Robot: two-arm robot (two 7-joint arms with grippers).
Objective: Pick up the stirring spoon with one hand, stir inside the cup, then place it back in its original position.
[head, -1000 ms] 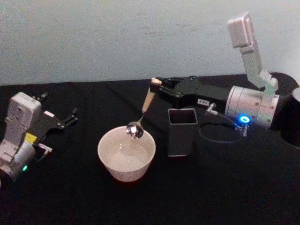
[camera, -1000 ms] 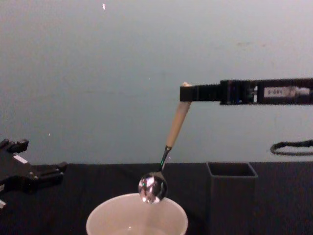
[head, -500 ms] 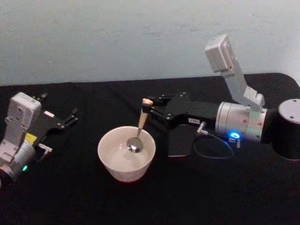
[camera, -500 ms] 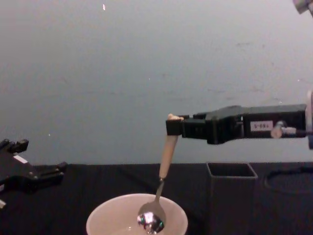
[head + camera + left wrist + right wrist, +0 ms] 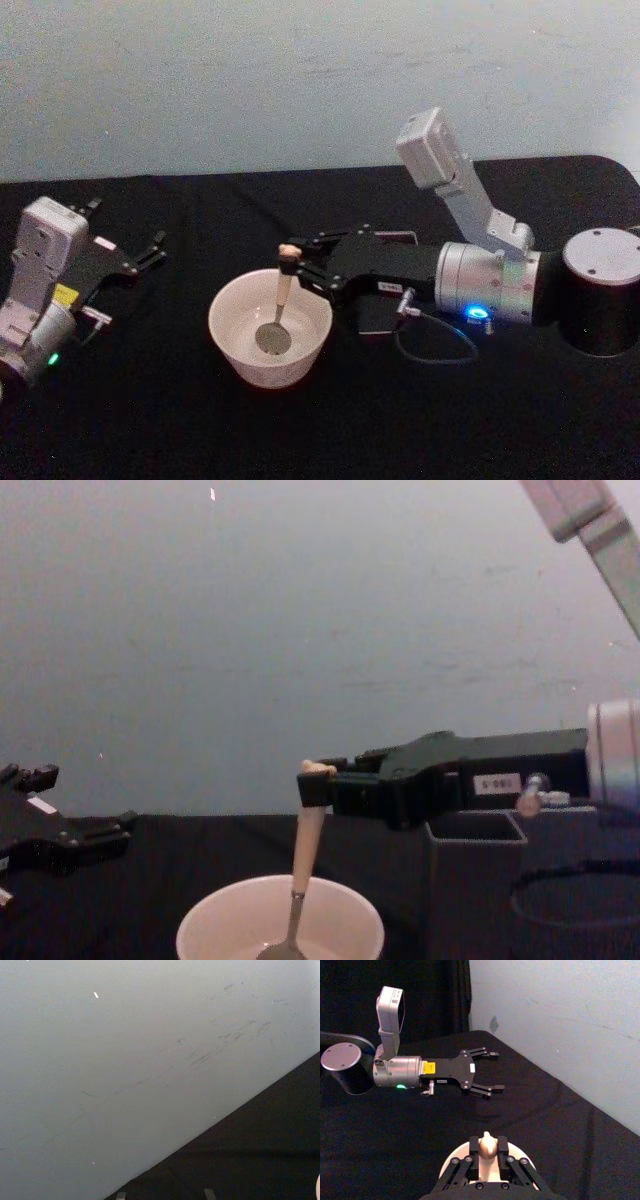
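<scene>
The cream-white cup (image 5: 226, 305) (image 5: 345, 920) stands at the table's middle. My right gripper (image 5: 290, 261) (image 5: 314, 786) (image 5: 487, 1156) reaches in from the right and hangs over the cup, shut on the top of the stirring spoon's beige handle (image 5: 283, 282) (image 5: 307, 842). The spoon hangs nearly upright, with its metal bowl (image 5: 272, 338) low inside the cup. The tiny bear head (image 5: 487, 1145) sticks out between the fingers. The dark grey square holder (image 5: 475, 880) (image 5: 373, 319) stands right of the cup, largely behind the right gripper. My left gripper (image 5: 152, 250) (image 5: 489, 1072) rests open at the far left.
A black cloth (image 5: 320, 420) covers the table, and a pale wall (image 5: 300, 80) rises behind it. A thin cable (image 5: 430, 352) loops under the right wrist. The right arm's body (image 5: 600, 290) takes up the table's right side.
My right gripper has moved left and down with the spoon. The spoon's bowl has gone from above the cup's rim to deep inside the cup. The left arm has not moved.
</scene>
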